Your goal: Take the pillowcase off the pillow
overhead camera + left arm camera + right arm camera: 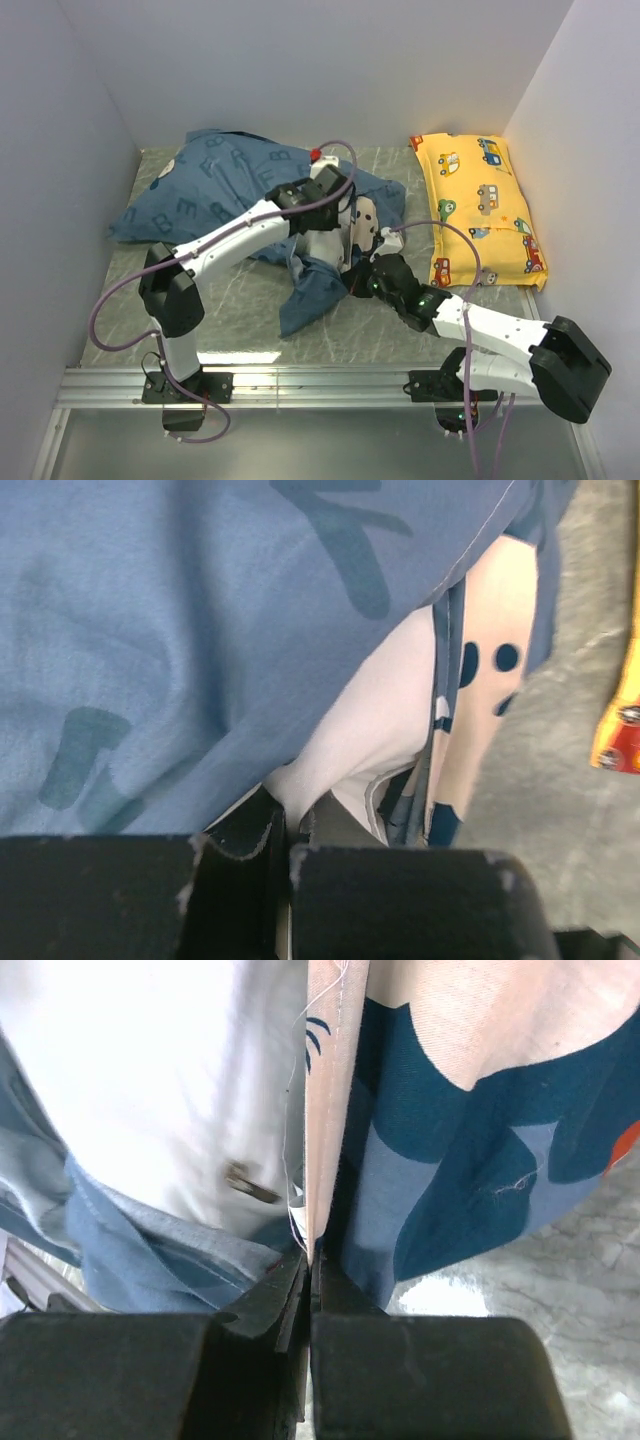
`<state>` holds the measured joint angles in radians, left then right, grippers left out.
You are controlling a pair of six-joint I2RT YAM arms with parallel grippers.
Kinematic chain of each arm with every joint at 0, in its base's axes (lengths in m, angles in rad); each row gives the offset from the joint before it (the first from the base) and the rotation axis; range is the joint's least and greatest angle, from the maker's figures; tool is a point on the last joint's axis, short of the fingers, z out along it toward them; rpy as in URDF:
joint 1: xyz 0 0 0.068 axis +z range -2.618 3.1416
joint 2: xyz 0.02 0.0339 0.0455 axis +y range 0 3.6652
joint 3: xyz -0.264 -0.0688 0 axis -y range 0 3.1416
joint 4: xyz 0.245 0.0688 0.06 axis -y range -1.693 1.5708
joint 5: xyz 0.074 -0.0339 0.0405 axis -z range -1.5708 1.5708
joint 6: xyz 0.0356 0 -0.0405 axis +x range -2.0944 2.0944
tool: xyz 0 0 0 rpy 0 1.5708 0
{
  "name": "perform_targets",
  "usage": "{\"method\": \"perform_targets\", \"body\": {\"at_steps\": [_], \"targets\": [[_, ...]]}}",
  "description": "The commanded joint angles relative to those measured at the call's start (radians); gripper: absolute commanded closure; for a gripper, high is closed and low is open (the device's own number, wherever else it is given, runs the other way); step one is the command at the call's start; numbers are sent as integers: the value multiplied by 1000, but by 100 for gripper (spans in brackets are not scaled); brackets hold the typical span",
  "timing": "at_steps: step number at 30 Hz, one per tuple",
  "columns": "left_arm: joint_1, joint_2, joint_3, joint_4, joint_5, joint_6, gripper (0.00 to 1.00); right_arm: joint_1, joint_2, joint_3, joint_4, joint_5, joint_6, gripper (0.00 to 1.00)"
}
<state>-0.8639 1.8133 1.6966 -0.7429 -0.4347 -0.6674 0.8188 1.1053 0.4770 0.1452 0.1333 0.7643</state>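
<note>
The pillowcase [220,190] lies across the far left and centre of the table [240,310]. Its long axis runs from the far left corner toward the centre. Its open end faces right and near, and a loose flap hangs toward the near edge. The pillow [380,720] sits inside the pillowcase, and only a white corner shows at the mouth. The yellow car-print pillow [480,210] lies well apart at the far right and is not part of the task.

Both arms meet at the mouth. The left gripper [287,825] reaches in from the left, on the far side of the opening. Its fingers are together, and the white pillow corner appears pinched between them. The right gripper [310,1275] comes from the near right. Its fingers are clamped on the pale stitched hem of the pillowcase.

Judgement: the coming move depends on the right gripper letting go and gripping again. The visible white part of the pillow lies on the near side of the left fingers.

Limits of view: the body of the pillow is hidden under blue fabric. In the overhead view the left arm covers its own fingertips. It cannot be confirmed whether the left grip also catches a layer of pillowcase. The depth of the right grip is cut off.
</note>
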Motion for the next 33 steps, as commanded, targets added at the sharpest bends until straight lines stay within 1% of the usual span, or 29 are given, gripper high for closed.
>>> {"method": "perform_targets", "body": {"at_steps": [1,3,8,9,12,14,15,16,17,18,20,21,23,24,25,26,27,28,29,30,31,32,33], "targets": [[89,-17,159,116,83,23,100,37,45,-34,-33,11,-2,100],[112,-28,201,96,117,26,100,37,74,-54,-21,29,10,100],[170,-77,230,63,212,32,100,34,161,-44,-18,94,38,100],[184,-97,230,63,279,32,100,36,175,-41,-13,100,41,100],[203,-138,221,36,353,34,100,29,221,-26,7,109,52,100],[200,-182,158,54,413,35,100,-10,246,0,7,95,43,100],[197,-242,62,68,439,34,100,-36,252,9,11,75,27,100],[189,-282,4,91,453,25,100,-91,257,32,13,57,20,100],[186,-319,-58,130,465,19,100,-115,261,46,7,27,12,100],[184,-391,-168,143,473,15,100,-134,261,60,1,22,4,100],[181,-459,-263,160,476,6,100,-176,261,103,-18,-6,-17,96],[175,-520,-360,183,482,2,100,-185,263,118,-25,-17,-29,93],[157,-589,-443,198,481,-17,100,-193,269,159,-44,-50,-45,89],[145,-609,-518,226,472,-30,100,-194,265,167,-39,-61,-62,83],[131,-624,-552,243,470,-38,100,-195,263,178,-35,-73,-66,79],[125,-637,-580,255,465,-44,100,-193,249,183,-35,-87,-71,76],[120,-653,-616,272,462,-60,100,-193,237,187,-36,-106,-85,68],[108,-660,-630,283,461,-64,100,-190,225,193,-48,-113,-88,64],[102,-670,-641,295,455,-72,100,-187,188,195,-56,-116,-92,60],[95,-674,-656,306,450,-77,100,-185,164,195,-67,-116,-106,53],[86,-675,-658,319,444,-87,100,-182,139,198,-91,-116,-115,49],[83,-672,-658,324,438,-89,100,-178,80,196,-105,-116,-123,46],[80,-671,-657,329,438,-95,100,-165,49,199,-122,-113,-137,40]]}}
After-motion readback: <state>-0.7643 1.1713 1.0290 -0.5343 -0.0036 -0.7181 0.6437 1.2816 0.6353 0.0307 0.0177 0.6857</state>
